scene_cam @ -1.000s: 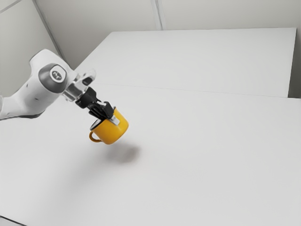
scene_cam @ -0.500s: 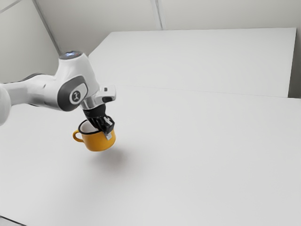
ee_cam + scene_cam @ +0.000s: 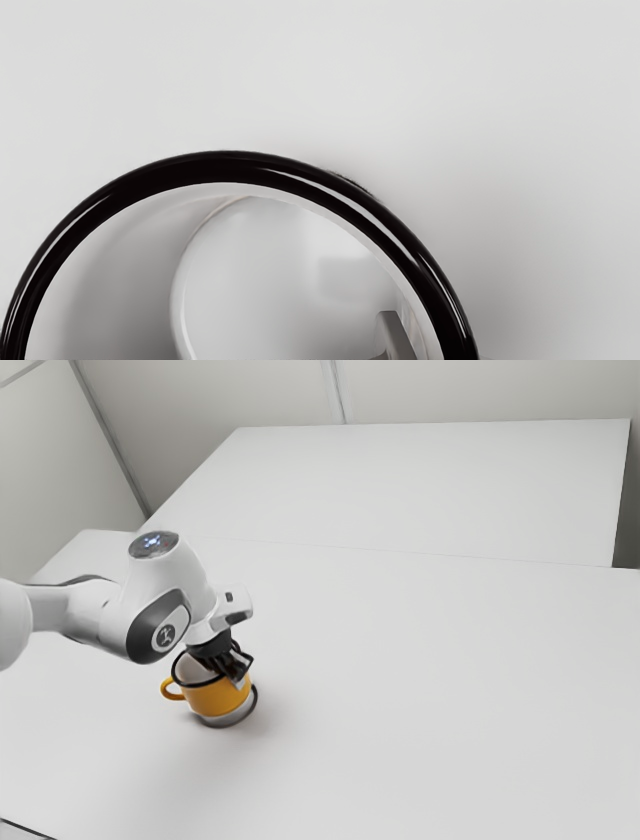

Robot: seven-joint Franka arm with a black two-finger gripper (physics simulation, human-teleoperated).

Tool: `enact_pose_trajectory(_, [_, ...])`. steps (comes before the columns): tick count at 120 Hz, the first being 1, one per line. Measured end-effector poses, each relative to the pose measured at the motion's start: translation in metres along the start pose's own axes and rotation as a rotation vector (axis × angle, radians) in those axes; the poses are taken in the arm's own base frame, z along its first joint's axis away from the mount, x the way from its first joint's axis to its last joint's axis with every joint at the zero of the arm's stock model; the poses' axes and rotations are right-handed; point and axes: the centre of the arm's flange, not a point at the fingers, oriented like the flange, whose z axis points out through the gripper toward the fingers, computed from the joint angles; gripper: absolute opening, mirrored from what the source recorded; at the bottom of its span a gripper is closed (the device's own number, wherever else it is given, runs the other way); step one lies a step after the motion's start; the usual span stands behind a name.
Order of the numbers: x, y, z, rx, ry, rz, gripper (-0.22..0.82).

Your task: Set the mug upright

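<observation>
The yellow mug (image 3: 208, 699) has its black-rimmed mouth facing up and looks close to upright, low at the table (image 3: 400, 690); whether its base touches the surface I cannot tell. Its handle points to the exterior view's left. My gripper (image 3: 239, 678) reaches down over the rim on the side away from the handle, shut on the mug's wall. In the wrist view, the mug's rim (image 3: 225, 166) arcs around its pale inside, and my gripper (image 3: 445, 350) straddles that rim, one finger inside the mug and the other outside, mostly hidden.
Another white surface (image 3: 430, 490) lies beyond the table, near the back walls. A dark edge line crosses the lower left corner of the exterior view. No other objects stand around the mug.
My hand has swung from a slanted pose to a more downward one, turning the mug from tilted to nearly upright, and has lowered it toward the table.
</observation>
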Motion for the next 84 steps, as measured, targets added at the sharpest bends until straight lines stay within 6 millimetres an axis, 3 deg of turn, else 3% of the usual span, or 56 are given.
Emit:
enact_pose_trajectory(37, [-0.001,0.002,0.023,-0.012,0.008,-0.069,-0.16])
enact_pose_trajectory(57, [0.001,0.005,0.02,-0.028,0.021,-0.085,0.18])
enact_pose_trajectory(68, [0.01,0.005,-0.001,-0.028,0.059,-0.086,0.33])
enact_pose_trajectory(84, [0.039,0.002,-0.058,-0.028,0.099,-0.094,0.46])
